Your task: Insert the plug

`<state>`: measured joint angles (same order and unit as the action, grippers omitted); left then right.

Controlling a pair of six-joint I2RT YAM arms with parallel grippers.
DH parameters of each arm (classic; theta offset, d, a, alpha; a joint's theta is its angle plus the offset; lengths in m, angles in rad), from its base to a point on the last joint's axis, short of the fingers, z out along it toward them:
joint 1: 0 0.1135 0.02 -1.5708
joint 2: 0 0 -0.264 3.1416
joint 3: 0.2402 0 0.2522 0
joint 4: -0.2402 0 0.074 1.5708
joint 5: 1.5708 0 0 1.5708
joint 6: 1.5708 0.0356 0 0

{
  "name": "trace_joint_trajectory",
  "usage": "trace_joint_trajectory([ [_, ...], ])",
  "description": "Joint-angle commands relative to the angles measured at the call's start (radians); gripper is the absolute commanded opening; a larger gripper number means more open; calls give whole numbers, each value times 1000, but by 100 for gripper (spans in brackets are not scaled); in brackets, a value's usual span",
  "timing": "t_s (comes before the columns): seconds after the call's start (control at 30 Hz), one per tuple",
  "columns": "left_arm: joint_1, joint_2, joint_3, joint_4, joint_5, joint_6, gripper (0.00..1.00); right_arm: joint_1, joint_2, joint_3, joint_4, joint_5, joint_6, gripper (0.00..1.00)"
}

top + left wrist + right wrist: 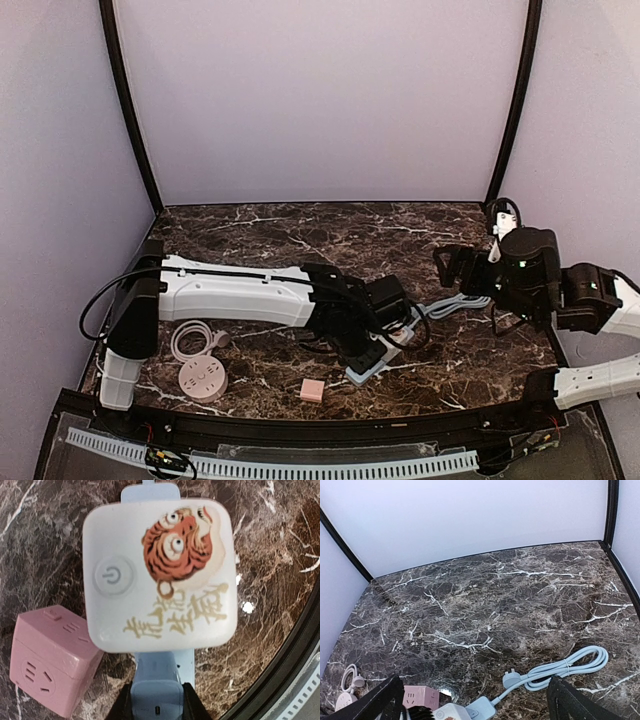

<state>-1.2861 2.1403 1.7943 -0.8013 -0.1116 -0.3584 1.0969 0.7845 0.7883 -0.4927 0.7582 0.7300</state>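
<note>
A light-blue power strip lies on the marble table near the front edge, also in the top view. A white square adapter with a tiger picture and a power button sits on it. My left gripper is shut on a light-blue plug block, held over the strip's near end, just short of the white adapter. In the top view the left gripper hangs over the strip. My right gripper is open and empty, raised at the right.
A pink cube socket stands apart, left of the strip's near end, also in the top view. The strip's bundled blue cable and its plug lie to the right. A round white socket with its coiled cord is at the front left.
</note>
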Motion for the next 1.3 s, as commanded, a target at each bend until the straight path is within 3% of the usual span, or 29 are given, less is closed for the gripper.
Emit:
trace_joint_trajectory([
  [0.0,7,121,-18,18,1,25,1,-2,-2,51,44,-39,-44,99],
  [0.13,21,147,-11,27,70,14,1,-3,19,73,51,-49,-63,99],
  [0.67,24,151,-12,31,49,0,2,-2,23,46,78,-61,-97,99],
  [0.8,24,123,-12,44,25,2,15,-2,16,32,94,-64,-111,99],
  [1.0,24,64,-15,74,4,17,42,-2,-3,20,103,-67,-123,99],
  [1.27,24,-33,-59,129,-4,19,59,-2,-3,19,112,-71,-137,99],
])
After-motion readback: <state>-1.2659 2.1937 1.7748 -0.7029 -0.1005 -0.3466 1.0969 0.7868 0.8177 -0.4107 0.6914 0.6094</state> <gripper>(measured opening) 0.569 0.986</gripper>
